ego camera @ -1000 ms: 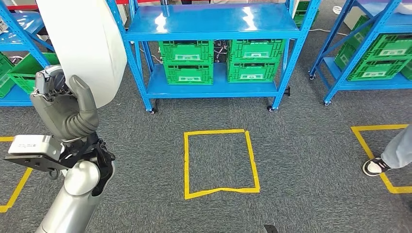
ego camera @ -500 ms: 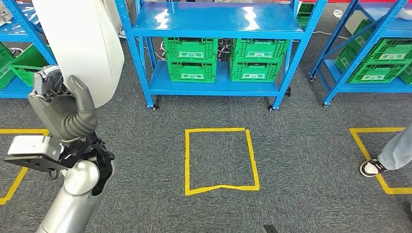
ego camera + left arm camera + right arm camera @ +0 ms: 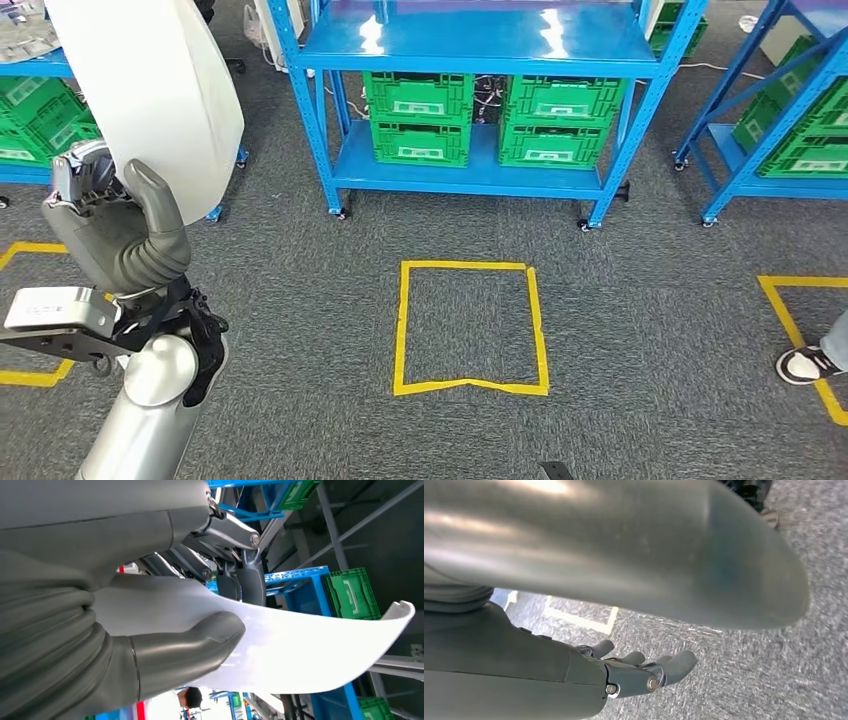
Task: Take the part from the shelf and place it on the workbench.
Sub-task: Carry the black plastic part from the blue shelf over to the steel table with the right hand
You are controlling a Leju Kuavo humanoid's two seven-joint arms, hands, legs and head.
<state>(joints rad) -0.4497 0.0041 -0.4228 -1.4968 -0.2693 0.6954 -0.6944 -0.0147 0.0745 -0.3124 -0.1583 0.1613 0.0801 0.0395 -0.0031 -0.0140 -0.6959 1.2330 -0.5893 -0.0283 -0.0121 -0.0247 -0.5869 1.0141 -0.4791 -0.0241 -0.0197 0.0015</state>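
A large white curved part [image 3: 150, 90] is raised at the left of the head view, in front of the left-hand shelves. My left hand [image 3: 120, 240] grips its lower edge, thumb laid over the near face. In the left wrist view the thumb [image 3: 190, 650] presses on the white part [image 3: 300, 645] and the darker fingers [image 3: 240, 580] reach behind it. My right hand [image 3: 639, 672] hangs over the grey carpet with its fingers loosely extended and holds nothing.
A blue shelf rack [image 3: 480, 40] with green crates [image 3: 420, 120] on its lower level stands straight ahead. More blue racks with green crates stand at the left [image 3: 30, 130] and right [image 3: 790, 130]. A yellow tape square [image 3: 470, 325] marks the carpet. A person's shoe [image 3: 805, 365] is at the right edge.
The whole picture has shifted to the right, so the camera has turned. My left hand keeps its hold on the white part.
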